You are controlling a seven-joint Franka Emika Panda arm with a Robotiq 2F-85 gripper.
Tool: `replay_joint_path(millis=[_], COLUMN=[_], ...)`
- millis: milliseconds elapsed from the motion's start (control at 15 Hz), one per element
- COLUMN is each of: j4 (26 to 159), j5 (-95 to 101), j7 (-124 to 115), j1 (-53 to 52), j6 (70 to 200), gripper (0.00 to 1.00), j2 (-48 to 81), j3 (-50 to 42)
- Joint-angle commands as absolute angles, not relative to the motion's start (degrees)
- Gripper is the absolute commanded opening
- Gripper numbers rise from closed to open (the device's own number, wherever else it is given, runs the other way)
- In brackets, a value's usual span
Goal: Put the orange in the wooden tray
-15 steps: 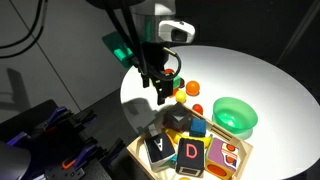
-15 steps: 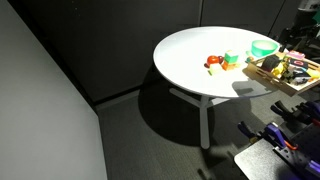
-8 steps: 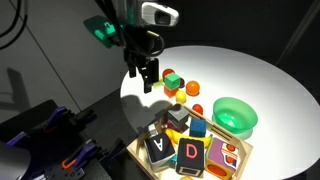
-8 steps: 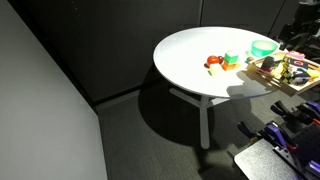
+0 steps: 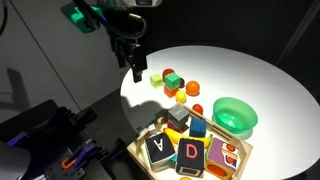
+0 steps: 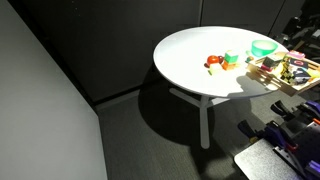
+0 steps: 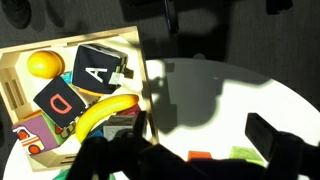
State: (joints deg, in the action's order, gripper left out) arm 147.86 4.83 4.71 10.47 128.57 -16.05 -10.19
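High over the edge of the round white table (image 5: 250, 72), the Robotiq gripper (image 5: 135, 72) hangs from the arm with its fingers pointing down, well clear of the tabletop. As far as the exterior view lets one judge, the jaws stand apart and nothing is between them. The wrist view agrees: the fingers show only as dark blurred shapes at the bottom and right of the picture, with bare lit table between them.

The orange (image 7: 44, 64) lies inside the wooden tray (image 7: 14, 92), tucked into one corner against the low rim. Just beside it a black block marked A (image 7: 100, 68) leans on its neighbours, and next to that lies a block marked D (image 7: 62, 103). A banana (image 7: 105, 113) curves along the side of the D block, and a many-coloured block (image 7: 33, 135) sits in the corner past it.

In an exterior view the tray stands at the table's edge, crowded with blocks, and the round green bowl (image 5: 240, 124) stands just beside it on the table. Further along the tabletop, well apart from the tray, a few small toys are scattered: a green block (image 5: 171, 75), a small orange ball (image 5: 192, 89) and other orange and yellow pieces too small to name. The gripper hangs off to the side of this group.
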Motion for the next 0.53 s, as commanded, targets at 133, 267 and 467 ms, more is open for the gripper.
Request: replay_joint_path(millis=[133,267,467], j4=[148.7,148.8,148.8], j5=[4.8,4.8,4.8], j7=[4.8,4.8,4.8], j1=[10.4,10.4,10.4], j6=[128.4,128.4,128.4], gripper=[1.0,1.0,1.0], j2=[-17.5,-17.6,-17.6], j3=[-10.1,-10.1,-10.1])
